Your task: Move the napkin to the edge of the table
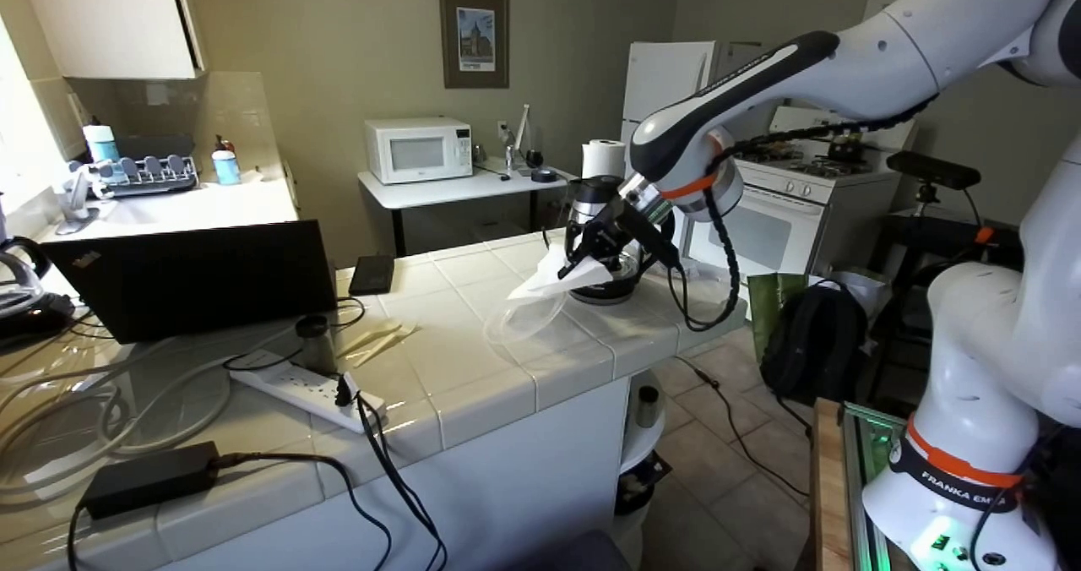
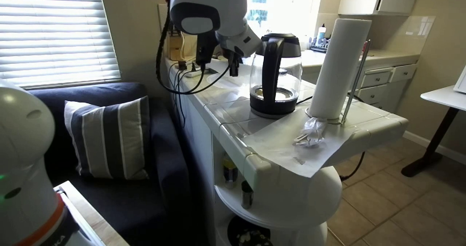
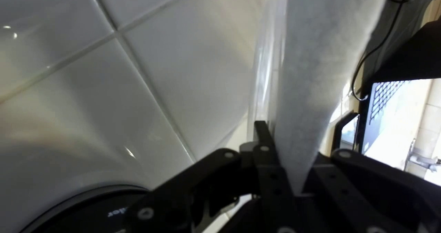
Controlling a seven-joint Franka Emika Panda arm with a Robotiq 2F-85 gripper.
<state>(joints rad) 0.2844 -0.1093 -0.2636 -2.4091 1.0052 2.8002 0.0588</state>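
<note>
The napkin is a thin white sheet. In the wrist view the napkin [image 3: 320, 64] is pinched to a narrow point between my fingers and fans out away from them. My gripper [image 3: 291, 150] is shut on it. In an exterior view the napkin [image 1: 553, 280] hangs from my gripper [image 1: 573, 269] over the tiled counter [image 1: 473, 288], beside the kettle. A clear plastic container [image 1: 528, 322] stands just below the napkin; I cannot tell if they touch. In an exterior view my gripper [image 2: 234, 69] shows behind the kettle's left side, and the napkin is hard to make out.
A glass kettle [image 2: 275, 78] stands close to the gripper. A paper towel roll [image 2: 336, 71] and a white paper sheet [image 2: 269, 140] with a crumpled wrapper are at the counter's end. A laptop [image 1: 194, 280], power strip [image 1: 296, 385] and cables lie farther along.
</note>
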